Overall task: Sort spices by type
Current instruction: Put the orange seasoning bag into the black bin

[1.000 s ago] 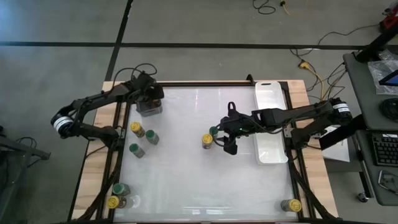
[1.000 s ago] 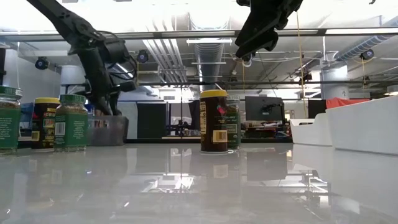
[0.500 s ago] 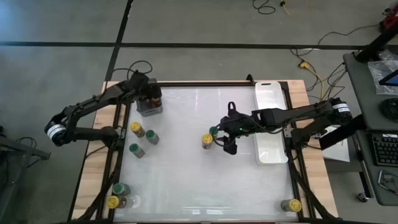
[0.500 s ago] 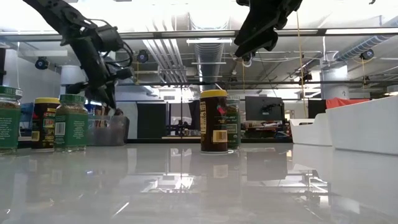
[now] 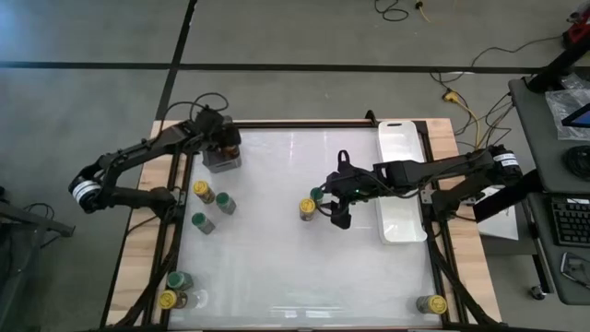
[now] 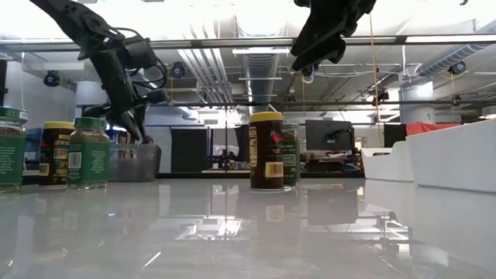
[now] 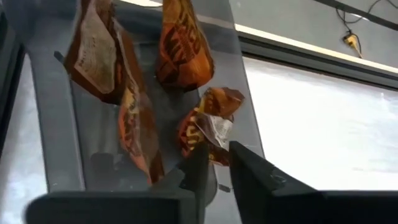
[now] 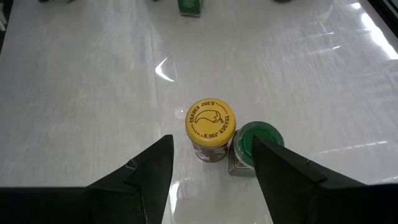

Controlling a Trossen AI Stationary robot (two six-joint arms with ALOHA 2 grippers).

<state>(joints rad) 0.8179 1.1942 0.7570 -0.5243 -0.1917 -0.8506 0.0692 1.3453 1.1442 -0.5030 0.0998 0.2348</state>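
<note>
Small clear spice jars, one yellow-lidded (image 5: 307, 208) touching one green-lidded (image 5: 318, 195), stand mid-table amid bare white tabletop (image 5: 295, 267); the right gripper (image 5: 337, 214) hovers at their 3 o'clock, fingers apart, empty. At 10 o'clock the left gripper's (image 5: 224, 140) nearly closed fingers reach into the grey square cup (image 5: 221, 161) of orange-brown packets (image 7: 185, 46)

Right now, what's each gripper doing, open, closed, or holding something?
Left gripper: nearly shut over the grey square cup of orange-brown packets; whether it grips one cannot be told.
Right gripper: open, empty, above the yellow-lidded jar.

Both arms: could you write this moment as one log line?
left gripper: nearly shut over grey cup | right gripper: open above yellow-lid jar, green-lid jar beside
</note>
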